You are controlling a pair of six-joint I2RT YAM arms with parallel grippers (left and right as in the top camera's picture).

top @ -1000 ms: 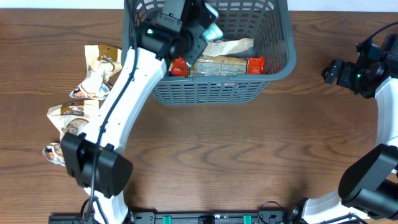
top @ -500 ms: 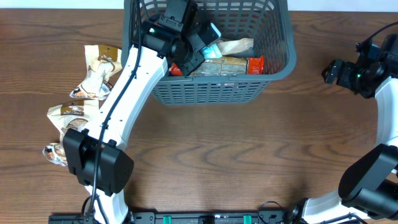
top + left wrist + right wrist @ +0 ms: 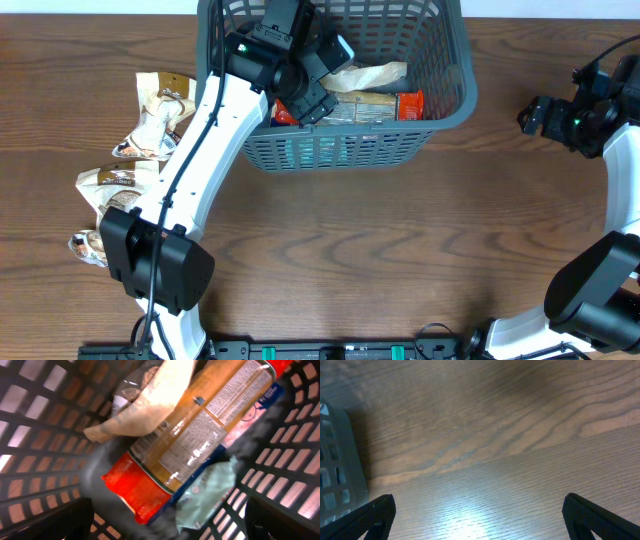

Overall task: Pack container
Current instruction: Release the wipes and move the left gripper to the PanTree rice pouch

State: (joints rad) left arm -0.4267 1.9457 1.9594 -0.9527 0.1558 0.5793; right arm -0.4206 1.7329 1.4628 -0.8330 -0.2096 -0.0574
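Note:
The container [image 3: 340,150], a dark grey lattice basket, stands at the back of the table. My left gripper [image 3: 316,76] reaches down inside it and is open. In the left wrist view my left gripper [image 3: 167,516] has its dark fingers [image 3: 55,521] spread wide. A pale green packet [image 3: 205,496] lies loose between them against the container's wall [image 3: 45,420]. Next to it lie a long red-ended cracker pack [image 3: 195,435] and a beige pouch [image 3: 150,405]. My right gripper [image 3: 532,115] hangs open far right over bare wood, and in its wrist view my right gripper [image 3: 482,522] holds nothing.
Several brown and white snack packets [image 3: 160,110] lie on the table left of the container, with more nearer the front [image 3: 115,188]. The left arm's white link [image 3: 200,170] crosses over them. The container's corner [image 3: 340,460] shows at the right wrist view's left edge.
My left gripper went lower into the container and opened, letting go of the pale green packet, which now lies in the container. The right arm has not moved.

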